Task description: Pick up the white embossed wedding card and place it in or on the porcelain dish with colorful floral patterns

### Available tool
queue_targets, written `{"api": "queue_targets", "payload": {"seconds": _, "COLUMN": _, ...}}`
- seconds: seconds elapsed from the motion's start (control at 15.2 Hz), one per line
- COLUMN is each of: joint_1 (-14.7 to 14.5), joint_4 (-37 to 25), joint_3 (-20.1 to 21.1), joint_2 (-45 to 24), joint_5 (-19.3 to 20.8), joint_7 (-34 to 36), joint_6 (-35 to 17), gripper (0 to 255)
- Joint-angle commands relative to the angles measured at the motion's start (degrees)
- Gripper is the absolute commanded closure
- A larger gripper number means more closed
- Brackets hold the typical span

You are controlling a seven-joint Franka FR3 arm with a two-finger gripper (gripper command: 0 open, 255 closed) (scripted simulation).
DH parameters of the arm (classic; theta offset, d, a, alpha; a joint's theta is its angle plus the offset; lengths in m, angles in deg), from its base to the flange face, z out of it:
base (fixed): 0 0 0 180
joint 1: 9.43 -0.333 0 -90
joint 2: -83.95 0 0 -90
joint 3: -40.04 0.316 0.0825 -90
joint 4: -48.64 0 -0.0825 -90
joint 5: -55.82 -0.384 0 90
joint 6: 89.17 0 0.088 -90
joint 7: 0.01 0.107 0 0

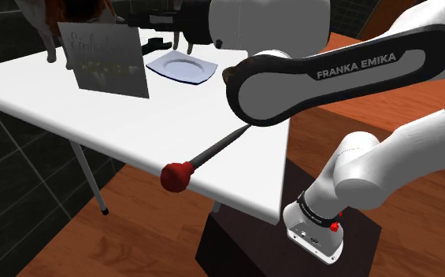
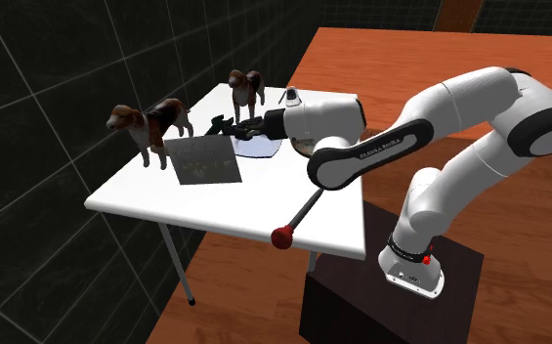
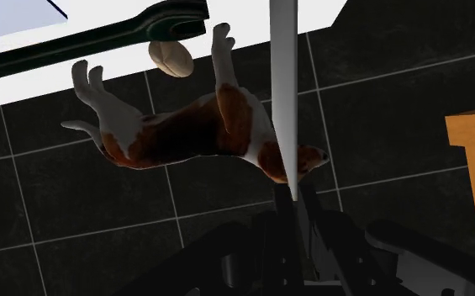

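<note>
Card (image 1: 102,61) is gripped by one edge in the closed end effector (image 3: 287,202), w/ most of the sheet projecting ahead of it. It is judged light, thin & bendy, so an edge hold is suited. Dish (image 1: 203,73) is seen close beneath the end effector

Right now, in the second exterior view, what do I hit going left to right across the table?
brown-and-white dog figurine → grey card → red-knobbed tool → stand. The second dog and the dish are left out because they overlap.
</note>
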Motion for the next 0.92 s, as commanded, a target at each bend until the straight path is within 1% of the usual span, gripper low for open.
{"api": "queue_targets", "payload": {"seconds": 0.0, "joint_1": 0.39, "joint_4": -1.01, "joint_3": -0.09, "joint_2": 0.98, "joint_5": -0.09, "joint_7": -0.13, "joint_6": 1.98, "gripper": 255}}
{"api": "queue_targets", "payload": {"seconds": 0.79, "joint_1": 4.09, "joint_4": -8.14, "joint_3": 0.49, "joint_2": 4.70, "joint_5": 0.11, "joint_7": 0.07, "joint_6": 12.52, "gripper": 255}}
{"api": "queue_targets", "payload": {"seconds": 0.86, "joint_1": 1.72, "joint_4": -6.75, "joint_3": -2.28, "joint_2": 6.36, "joint_5": -0.07, "joint_7": -0.95, "joint_6": 13.19, "gripper": 255}}
